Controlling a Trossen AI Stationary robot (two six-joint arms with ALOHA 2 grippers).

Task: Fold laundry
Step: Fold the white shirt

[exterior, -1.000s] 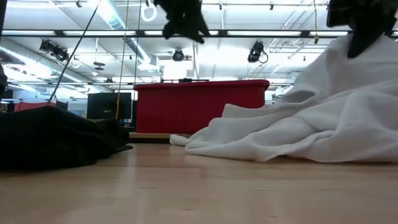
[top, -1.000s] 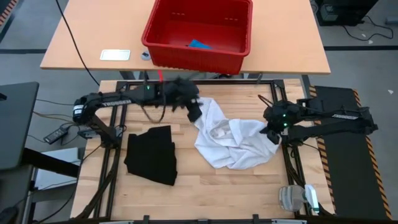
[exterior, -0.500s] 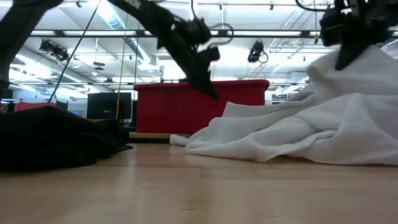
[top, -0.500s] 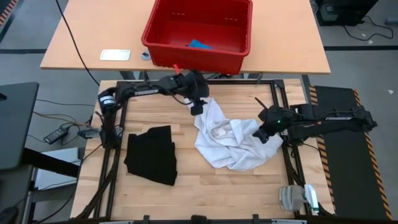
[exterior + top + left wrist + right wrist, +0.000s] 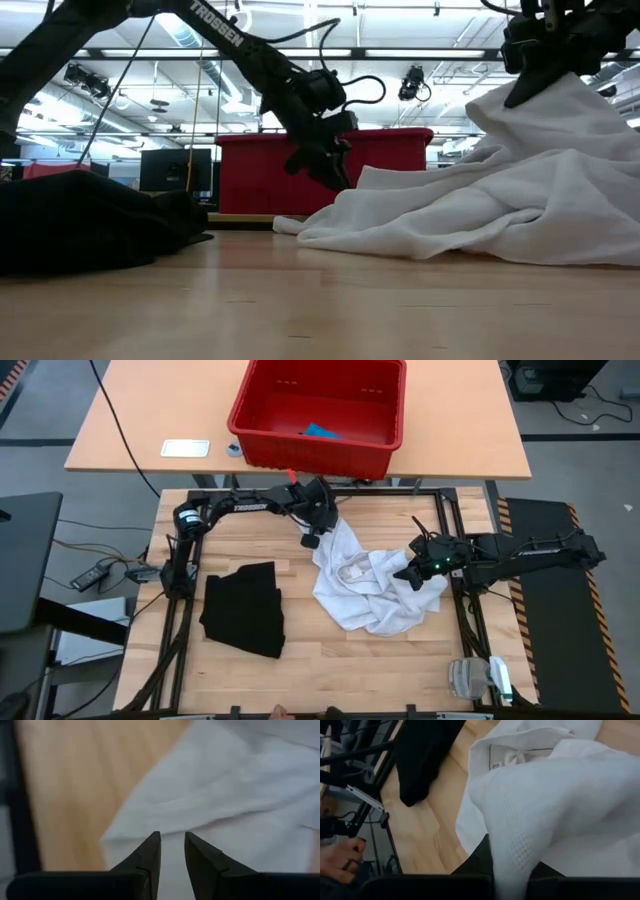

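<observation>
Spreading the white T-shirt, one corner caught and one being reached for.

My right end effector [image 5: 408,573] is clenched on a fold of the soft, waffle-textured white T-shirt [image 5: 375,585], which lies crumpled mid-bench; my left end effector [image 5: 172,845] hovers at the shirt's far edge, fingers narrowly parted with nothing between them. Next, I judge, the left must pinch that hem so both can draw the cloth flat. The black garment [image 5: 245,608] lies folded nearby; the blue piece [image 5: 320,432] waits in the red basket [image 5: 262,448].
</observation>
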